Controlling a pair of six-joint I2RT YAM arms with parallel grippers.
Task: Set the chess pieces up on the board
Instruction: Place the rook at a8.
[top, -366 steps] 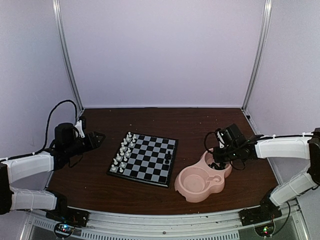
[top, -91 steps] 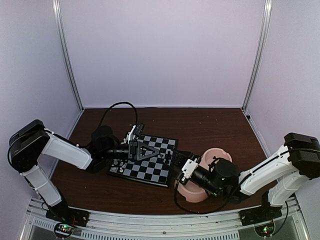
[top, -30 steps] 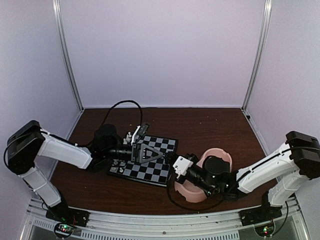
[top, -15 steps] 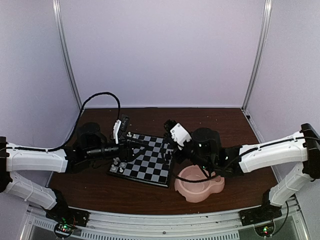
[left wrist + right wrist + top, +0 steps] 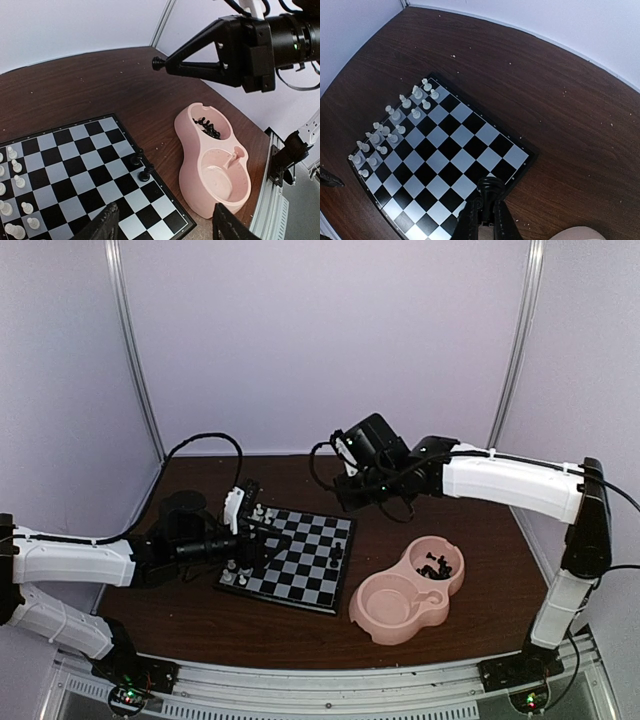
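Above the board's 2 o'clock corner, our right gripper is pinched onto one black piece. Left gripper hangs wide apart and empty over the white pieces at 9. Two black men stand at the 3 o'clock edge; loose black pieces sit in the pink dish at 4. We judge them light, rigid, slick, tippy: pinch low on the stem, set down square.
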